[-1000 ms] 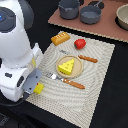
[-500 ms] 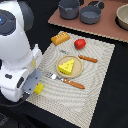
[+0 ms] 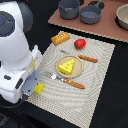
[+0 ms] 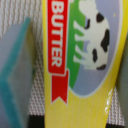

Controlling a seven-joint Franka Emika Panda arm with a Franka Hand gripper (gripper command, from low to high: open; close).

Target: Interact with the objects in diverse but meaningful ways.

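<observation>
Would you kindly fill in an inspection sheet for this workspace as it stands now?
Surface: striped placemat on a dark table.
Job's things: cheese wedge on a wooden plate; bread loaf and red fruit at the mat's far edge; butter box between the gripper's fingers; two grey pots on the wooden board.
Clutter: fork, knife, bowl.
Grippers: gripper around the butter box; contact unclear.
Cables: black cable at the robot arm.
Surroundings: dark, nothing seen.
</observation>
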